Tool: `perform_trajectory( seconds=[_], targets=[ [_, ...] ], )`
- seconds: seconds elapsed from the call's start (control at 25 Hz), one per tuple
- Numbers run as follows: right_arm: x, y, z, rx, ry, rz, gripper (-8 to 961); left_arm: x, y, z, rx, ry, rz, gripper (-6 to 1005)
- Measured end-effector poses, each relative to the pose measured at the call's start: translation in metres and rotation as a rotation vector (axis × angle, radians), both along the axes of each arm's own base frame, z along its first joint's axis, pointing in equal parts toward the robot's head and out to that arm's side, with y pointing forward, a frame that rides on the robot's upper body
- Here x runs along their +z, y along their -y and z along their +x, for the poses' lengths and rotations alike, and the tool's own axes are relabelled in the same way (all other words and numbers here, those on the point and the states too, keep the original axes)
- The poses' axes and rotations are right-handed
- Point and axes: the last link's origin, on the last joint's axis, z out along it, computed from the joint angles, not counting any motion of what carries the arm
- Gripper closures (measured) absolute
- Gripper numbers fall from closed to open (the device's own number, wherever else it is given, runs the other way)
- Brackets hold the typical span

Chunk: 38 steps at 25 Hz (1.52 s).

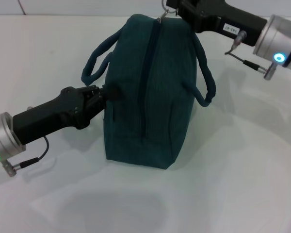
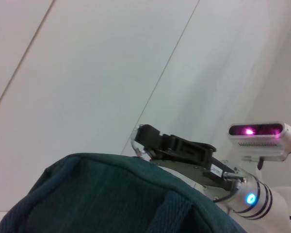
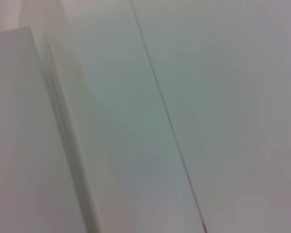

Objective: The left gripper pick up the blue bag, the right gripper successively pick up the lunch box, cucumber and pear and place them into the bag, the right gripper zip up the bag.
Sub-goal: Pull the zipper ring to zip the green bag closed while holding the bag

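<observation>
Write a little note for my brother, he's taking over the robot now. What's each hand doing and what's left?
Left gripper: fingers shut on the side of the dark teal fabric bag, steadying it upright on the white table.
Right gripper: at the ring zipper pull on the bag's far end; grip unclear.
Done: zipper looks closed along the top. Lunch box, cucumber and pear aren't visible.
Left: probably just letting go.

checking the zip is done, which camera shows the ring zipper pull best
The head view: the ring zipper pull sits at the far end of the blue bag, at the right gripper. The left wrist view shows the ring small, by that gripper. The right wrist view shows none of it.
</observation>
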Motion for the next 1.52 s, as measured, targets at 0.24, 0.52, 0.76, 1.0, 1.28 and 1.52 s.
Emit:
perform_trajectory(
  seconds=[0.24, 0.52, 0.76, 1.0, 1.28, 1.52],
  targets=[
    [-0.002, -0.011, -0.001, -0.047, 0.018, 0.015, 884, -0.001, -0.001, 0.0, 0.004, 0.0, -0.001, 893],
    [-0.003, -0.018, 0.007, -0.123, 0.029, 0.028, 883, -0.001, -0.002, -0.001, 0.013, -0.006, 0.009, 887],
    [-0.002, -0.015, 0.013, -0.141, 0.013, 0.019, 881, 0.003, -0.007, -0.008, 0.083, 0.017, 0.065, 881],
    [-0.001, -0.013, 0.018, -0.156, -0.003, 0.021, 880, 0.005, -0.008, -0.007, 0.078, 0.029, 0.066, 876],
    [0.001, -0.009, 0.023, -0.16, -0.012, 0.02, 878, 0.015, -0.01, -0.006, 0.074, 0.063, 0.103, 800],
    [0.002, -0.008, 0.026, -0.156, -0.02, 0.018, 877, 0.041, -0.012, -0.012, 0.143, 0.184, 0.208, 566]
  ],
)
